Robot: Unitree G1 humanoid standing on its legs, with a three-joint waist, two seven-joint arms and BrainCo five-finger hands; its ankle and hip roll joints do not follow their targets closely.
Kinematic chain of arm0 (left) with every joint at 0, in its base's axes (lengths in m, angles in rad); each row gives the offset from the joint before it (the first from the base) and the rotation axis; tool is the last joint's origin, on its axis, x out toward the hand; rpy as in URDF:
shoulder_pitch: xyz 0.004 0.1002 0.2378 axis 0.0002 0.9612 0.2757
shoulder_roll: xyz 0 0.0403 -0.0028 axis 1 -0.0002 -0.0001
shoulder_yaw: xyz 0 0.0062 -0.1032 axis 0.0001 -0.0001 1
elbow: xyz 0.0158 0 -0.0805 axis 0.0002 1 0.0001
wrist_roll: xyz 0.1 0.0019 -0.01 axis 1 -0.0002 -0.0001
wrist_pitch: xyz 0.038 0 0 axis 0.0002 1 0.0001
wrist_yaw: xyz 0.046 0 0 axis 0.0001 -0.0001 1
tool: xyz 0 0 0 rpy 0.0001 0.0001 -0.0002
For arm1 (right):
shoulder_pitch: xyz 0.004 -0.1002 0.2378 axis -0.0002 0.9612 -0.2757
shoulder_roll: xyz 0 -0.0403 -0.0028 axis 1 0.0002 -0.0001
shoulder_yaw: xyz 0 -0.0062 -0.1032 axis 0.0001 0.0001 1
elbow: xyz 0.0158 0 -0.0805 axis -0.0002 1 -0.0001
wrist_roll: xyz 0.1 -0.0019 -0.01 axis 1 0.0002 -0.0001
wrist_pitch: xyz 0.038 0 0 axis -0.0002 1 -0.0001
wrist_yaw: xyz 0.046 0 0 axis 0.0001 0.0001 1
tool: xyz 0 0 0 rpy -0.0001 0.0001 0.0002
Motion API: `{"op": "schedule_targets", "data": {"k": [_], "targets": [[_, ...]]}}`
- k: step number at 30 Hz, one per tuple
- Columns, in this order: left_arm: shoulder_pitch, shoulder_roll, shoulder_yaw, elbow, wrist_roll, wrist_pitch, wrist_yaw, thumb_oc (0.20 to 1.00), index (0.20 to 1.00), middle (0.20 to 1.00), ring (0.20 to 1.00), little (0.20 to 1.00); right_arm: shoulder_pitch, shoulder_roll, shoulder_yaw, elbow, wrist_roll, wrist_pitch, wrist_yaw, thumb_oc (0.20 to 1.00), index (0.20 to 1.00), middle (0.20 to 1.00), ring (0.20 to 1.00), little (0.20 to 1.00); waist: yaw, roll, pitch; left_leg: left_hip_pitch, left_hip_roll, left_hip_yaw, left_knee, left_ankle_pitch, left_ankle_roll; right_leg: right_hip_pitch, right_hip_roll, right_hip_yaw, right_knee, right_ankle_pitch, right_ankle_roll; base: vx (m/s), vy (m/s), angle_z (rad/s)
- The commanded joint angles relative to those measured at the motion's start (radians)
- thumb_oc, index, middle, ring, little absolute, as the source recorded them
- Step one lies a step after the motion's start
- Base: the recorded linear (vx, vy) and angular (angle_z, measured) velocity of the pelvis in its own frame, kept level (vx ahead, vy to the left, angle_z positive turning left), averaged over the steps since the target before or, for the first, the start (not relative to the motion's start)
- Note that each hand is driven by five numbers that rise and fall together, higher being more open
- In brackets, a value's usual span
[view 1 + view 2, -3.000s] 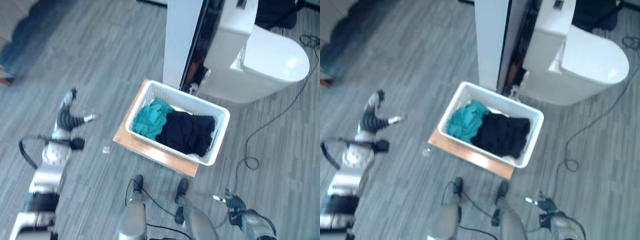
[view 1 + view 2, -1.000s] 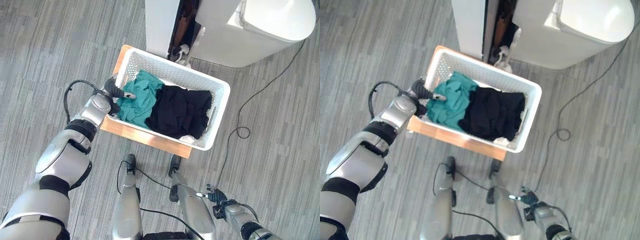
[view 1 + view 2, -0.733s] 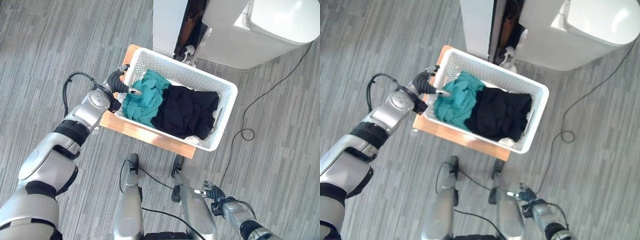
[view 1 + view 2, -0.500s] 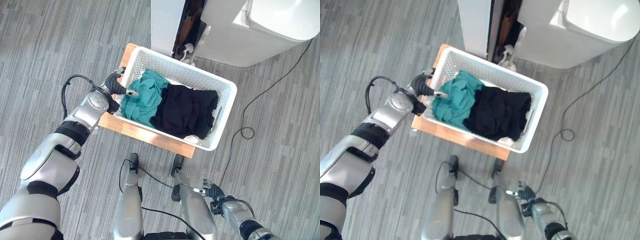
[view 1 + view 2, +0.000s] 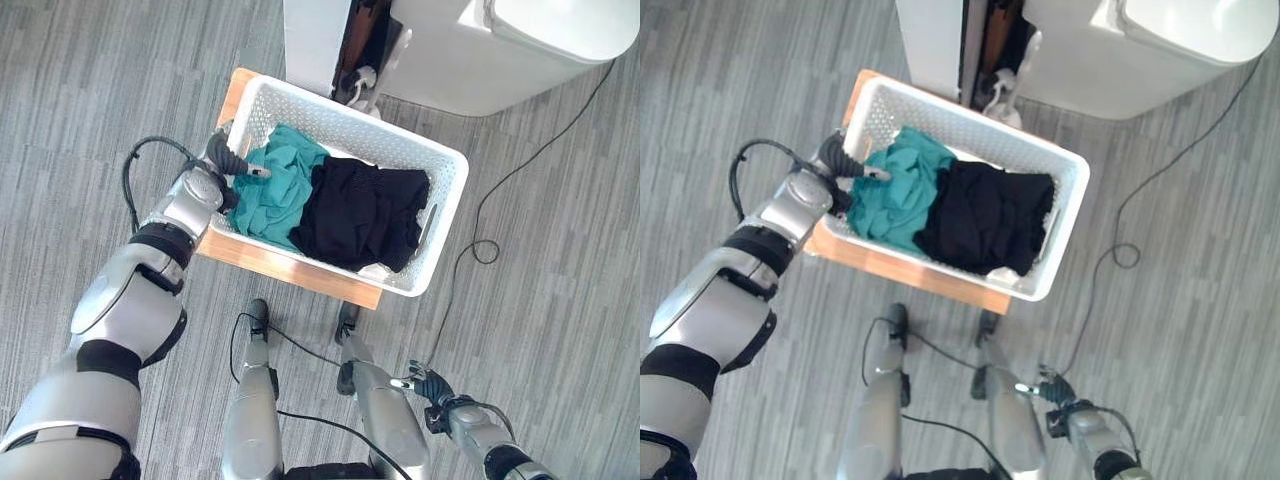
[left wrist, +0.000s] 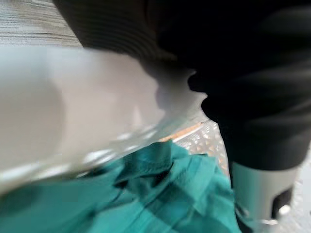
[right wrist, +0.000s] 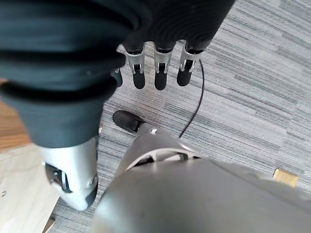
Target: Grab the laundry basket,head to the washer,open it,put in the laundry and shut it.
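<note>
The white laundry basket [image 5: 447, 166] rests on a low wooden table, holding a teal cloth [image 5: 278, 190] and a black cloth [image 5: 362, 214]. My left hand [image 5: 222, 162] is at the basket's left end, its thumb [image 6: 262, 194] lying over the rim [image 6: 73, 107] above the teal cloth [image 6: 170, 194]. The rest of that hand is outside the rim. My right hand [image 5: 432, 386] hangs low at my right side, well short of the basket, with straight fingers [image 7: 155, 73] and nothing in it. The white toilet [image 5: 470, 50] stands just behind the basket.
A tall white panel [image 5: 312, 40] stands beside the toilet, with a dark gap between them. A thin black cord [image 5: 500, 210] runs over the grey plank floor to the right of the basket. Open floor lies to the left of the table.
Over three seconds my left arm swung in from the floor at the left to the basket's left end, where it has stayed for the last second. The view has shifted. My right hand stays low.
</note>
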Motion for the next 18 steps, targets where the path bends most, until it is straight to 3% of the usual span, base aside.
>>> {"op": "schedule_targets", "data": {"k": [1, 9, 15, 18], "targets": [[-0.121, -0.005, 0.049, 0.115, 0.011, -0.051, 0.043, 1.0, 1.0, 1.0, 1.0, 1.0, 0.066, -0.054, -0.003, -0.043, 0.017, -0.016, 0.007, 1.0, 1.0, 1.0, 1.0, 1.0, -0.002, -0.036, -0.006, -0.044, 0.049, 0.045, 0.076, -0.052, 0.021, -0.03, -0.095, 0.04, 0.08, -0.07, 0.091, 0.0, 0.0, 0.0], [-0.11, 0.02, 0.058, 0.147, 0.027, -0.04, 0.05, 1.0, 1.0, 1.0, 1.0, 1.0, 0.091, -0.097, -0.085, -0.183, 0.064, -0.036, -0.036, 1.0, 1.0, 1.0, 1.0, 1.0, -0.02, -0.051, -0.006, -0.052, 0.052, 0.052, 0.102, -0.066, 0.024, -0.041, -0.091, 0.053, 0.089, -0.071, 0.09, 0.01, 0.005, -0.09], [-0.075, -0.037, 0.137, 0.093, 0.026, -0.006, 0.083, 1.0, 1.0, 1.0, 1.0, 1.0, 0.033, -0.19, -0.336, -0.586, 0.006, -0.093, -0.259, 1.0, 1.0, 1.0, 1.0, 1.0, -0.027, -0.042, -0.006, -0.06, 0.055, 0.06, 0.117, -0.09, 0.032, -0.054, -0.091, 0.063, 0.1, -0.079, 0.09, 0.01, 0.015, -0.07], [-0.034, -0.09, 0.156, 0.033, 0.027, 0.005, 0.108, 1.0, 1.0, 1.0, 1.0, 1.0, -0.013, -0.204, -0.377, -0.682, -0.073, -0.089, -0.332, 1.0, 1.0, 1.0, 1.0, 1.0, -0.02, -0.034, -0.006, -0.068, 0.049, 0.055, 0.128, -0.101, 0.034, -0.057, -0.092, 0.065, 0.103, -0.082, 0.09, 0.0, 0.007, -0.05]]}}
